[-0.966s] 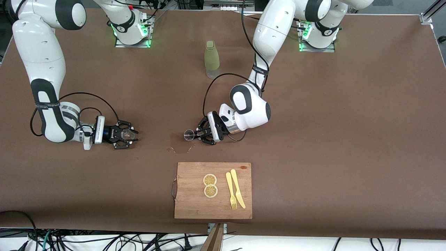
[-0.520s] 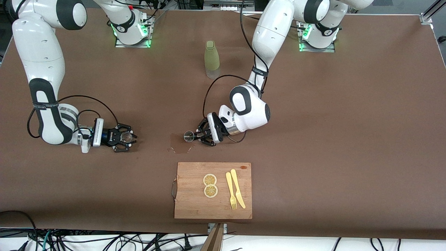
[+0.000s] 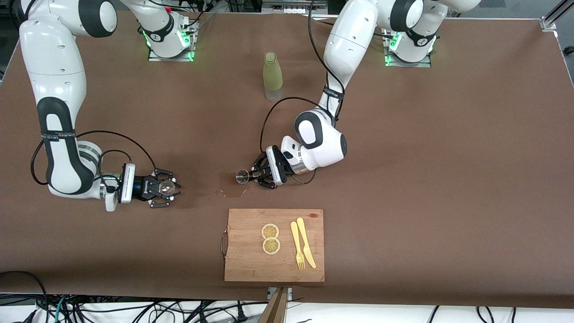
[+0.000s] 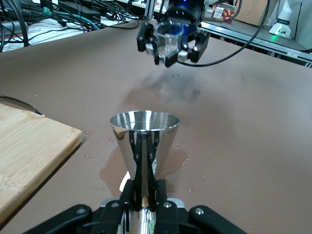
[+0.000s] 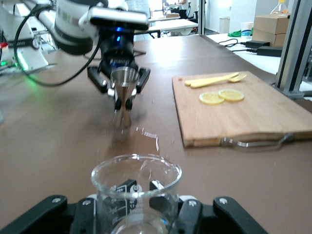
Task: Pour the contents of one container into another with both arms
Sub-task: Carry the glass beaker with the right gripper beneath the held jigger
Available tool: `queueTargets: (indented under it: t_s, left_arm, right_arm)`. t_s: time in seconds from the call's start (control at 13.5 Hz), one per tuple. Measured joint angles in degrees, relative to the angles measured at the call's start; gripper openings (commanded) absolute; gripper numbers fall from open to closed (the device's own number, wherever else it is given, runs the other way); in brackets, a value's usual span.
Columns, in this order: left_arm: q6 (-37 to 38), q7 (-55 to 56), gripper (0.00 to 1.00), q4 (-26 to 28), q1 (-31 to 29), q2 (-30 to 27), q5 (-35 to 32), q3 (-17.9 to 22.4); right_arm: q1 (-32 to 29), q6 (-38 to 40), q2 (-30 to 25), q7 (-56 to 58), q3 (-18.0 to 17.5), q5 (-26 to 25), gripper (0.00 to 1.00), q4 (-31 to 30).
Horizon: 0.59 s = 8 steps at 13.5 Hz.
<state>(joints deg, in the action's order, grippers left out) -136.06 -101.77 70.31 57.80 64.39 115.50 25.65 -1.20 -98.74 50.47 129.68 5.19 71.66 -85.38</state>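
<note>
The silver jigger stands upright in my left gripper, which is shut on its narrow waist, low over a wet patch mid-table. The left wrist view shows the jigger with its top cone open upward, clamped in that gripper. My right gripper, toward the right arm's end of the table, is shut on the clear glass cup. The right wrist view has this cup upright between the fingers, and the jigger stands some way off.
A wet spill darkens the brown table under the jigger. A wooden cutting board with two lemon slices, a yellow fork and a knife lies nearer the front camera. An olive-green bottle stands between the arms' bases.
My right gripper has shut on the glass cup and raised it off the table, shifting a little. The left gripper and the jigger have barely moved.
</note>
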Motion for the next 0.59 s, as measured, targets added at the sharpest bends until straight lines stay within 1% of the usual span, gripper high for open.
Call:
queueTargets:
  t_s: [0.3, 0.45, 0.59]
  left_arm:
    - [0.0, 0.0, 0.00, -0.3, 0.0, 0.1, 0.1, 0.2]
    - [0.0, 0.3, 0.00, -1.1, 0.0, 0.1, 0.7, 0.3]
    - [0.0, 0.6, 0.00, -1.5, 0.1, 0.1, 0.8, 0.4]
  right_arm:
    - [2.3, -3.2, 0.0, -5.2, -1.6, -0.1, 0.23, 3.1]
    - [2.9, -7.1, 0.0, -7.0, -3.7, -0.9, 0.23, 3.4]
    - [3.0, -10.8, 0.0, -10.6, -6.7, -4.0, 0.23, 4.1]
